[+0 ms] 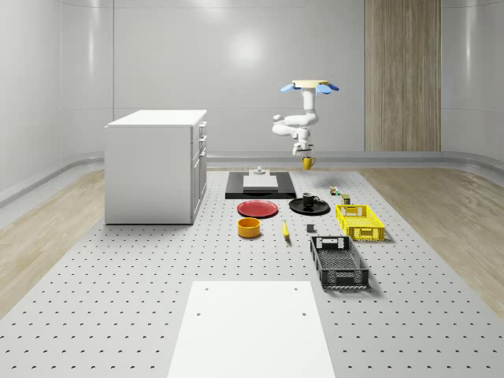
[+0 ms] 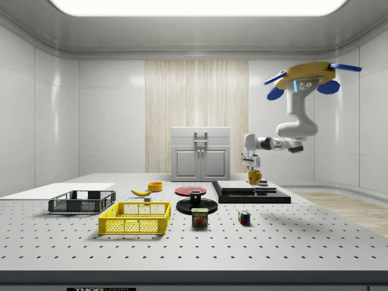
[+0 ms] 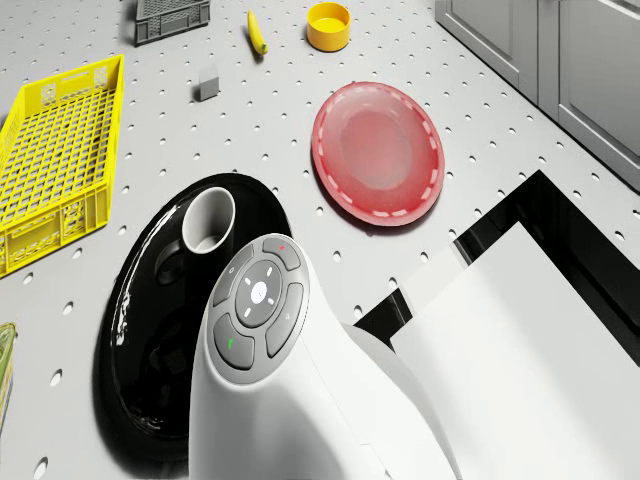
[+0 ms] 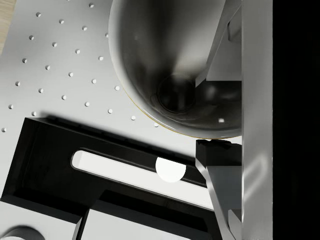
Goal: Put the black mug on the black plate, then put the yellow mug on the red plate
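Note:
My drone (image 1: 308, 86) hovers over the far end of the table, with the arm hanging down from it. The gripper (image 1: 305, 157) is shut on the yellow mug (image 1: 308, 163), which hangs in the air beside the right edge of a black slab (image 1: 260, 186). In the side view the yellow mug (image 2: 254, 177) hangs just above the slab. The wrist view looks into the mug (image 4: 170, 60), with one finger (image 4: 222, 175) at its rim. The black mug (image 1: 309, 200) stands upright on the black plate (image 1: 321, 209). The red plate (image 1: 257, 209) lies bare beside the black plate.
A white cabinet (image 1: 157, 165) stands at the whole-scene view's left. Nearer the camera are a yellow bowl (image 1: 250, 227), a banana (image 1: 286, 230), a yellow basket (image 1: 360, 221) and a dark basket (image 1: 339, 262). A can (image 2: 200, 217) and a cube (image 2: 244, 217) lie near the plates.

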Tool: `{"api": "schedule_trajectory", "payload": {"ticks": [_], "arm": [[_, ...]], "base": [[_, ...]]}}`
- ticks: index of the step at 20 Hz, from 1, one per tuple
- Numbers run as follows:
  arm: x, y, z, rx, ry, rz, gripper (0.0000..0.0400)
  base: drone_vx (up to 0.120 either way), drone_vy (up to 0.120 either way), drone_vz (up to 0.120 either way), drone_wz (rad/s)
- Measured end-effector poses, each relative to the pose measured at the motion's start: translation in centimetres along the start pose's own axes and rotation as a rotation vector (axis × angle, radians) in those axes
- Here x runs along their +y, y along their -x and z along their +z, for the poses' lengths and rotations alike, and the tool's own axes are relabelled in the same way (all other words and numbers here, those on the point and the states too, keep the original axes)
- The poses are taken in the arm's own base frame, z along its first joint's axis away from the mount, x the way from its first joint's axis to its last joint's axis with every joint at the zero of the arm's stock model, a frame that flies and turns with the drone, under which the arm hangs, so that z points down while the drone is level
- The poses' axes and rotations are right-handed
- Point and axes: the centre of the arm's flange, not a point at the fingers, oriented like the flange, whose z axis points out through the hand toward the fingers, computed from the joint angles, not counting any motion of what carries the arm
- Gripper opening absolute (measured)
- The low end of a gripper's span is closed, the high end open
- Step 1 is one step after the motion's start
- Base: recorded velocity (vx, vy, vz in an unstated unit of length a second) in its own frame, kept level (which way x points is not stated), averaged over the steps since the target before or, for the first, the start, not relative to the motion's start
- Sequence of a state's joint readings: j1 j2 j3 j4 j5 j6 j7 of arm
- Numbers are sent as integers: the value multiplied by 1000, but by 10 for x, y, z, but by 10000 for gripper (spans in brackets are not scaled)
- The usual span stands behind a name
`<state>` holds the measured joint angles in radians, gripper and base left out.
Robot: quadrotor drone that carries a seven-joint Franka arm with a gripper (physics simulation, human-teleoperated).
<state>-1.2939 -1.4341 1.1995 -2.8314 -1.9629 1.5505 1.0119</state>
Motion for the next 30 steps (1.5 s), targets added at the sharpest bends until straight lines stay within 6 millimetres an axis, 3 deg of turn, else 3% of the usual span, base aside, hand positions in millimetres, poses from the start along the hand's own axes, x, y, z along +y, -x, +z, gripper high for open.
{"api": "schedule_trajectory", "payload": {"ticks": [18,30], "arm": [[0,0,0,0,0,-126,100],[0,0,0,0,0,-130,100]], "base": [[120,-2,0,0],[120,-120,0,0]]}}
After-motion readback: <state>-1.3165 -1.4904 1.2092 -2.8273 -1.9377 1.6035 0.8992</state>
